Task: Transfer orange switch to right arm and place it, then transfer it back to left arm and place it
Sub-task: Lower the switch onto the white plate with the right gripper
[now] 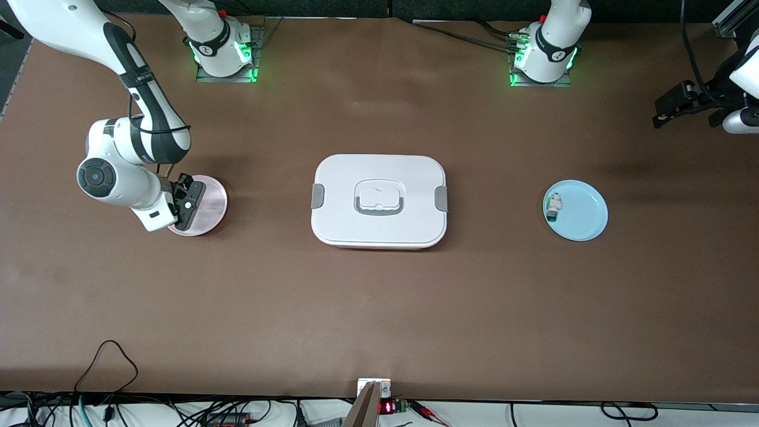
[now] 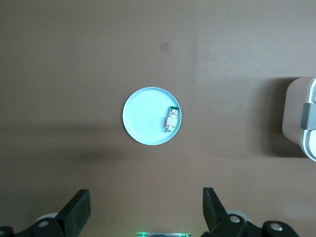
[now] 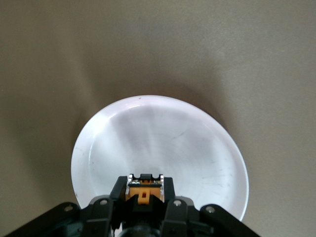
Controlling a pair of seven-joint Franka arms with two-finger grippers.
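right pincer [image 3: 144, 196] clamped on orange switch [image 3: 143, 190] over pink plate [image 1: 209, 204], switch half hidden, left pincer [image 2: 147, 212] apart, tips in view

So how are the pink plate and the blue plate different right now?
The pink plate lies toward the right arm's end, under the right pincer shut on the orange switch. The blue plate lies toward the left arm's end, holding a white-and-green part, nothing over it. Both are round.

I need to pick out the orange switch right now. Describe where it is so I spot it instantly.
Start at the big white box mid-table, then go toward the right arm's end to the pink plate. The right gripper is over that plate, shut on the orange switch. Its orange face distinguishes it from the white-and-green part on the blue plate.
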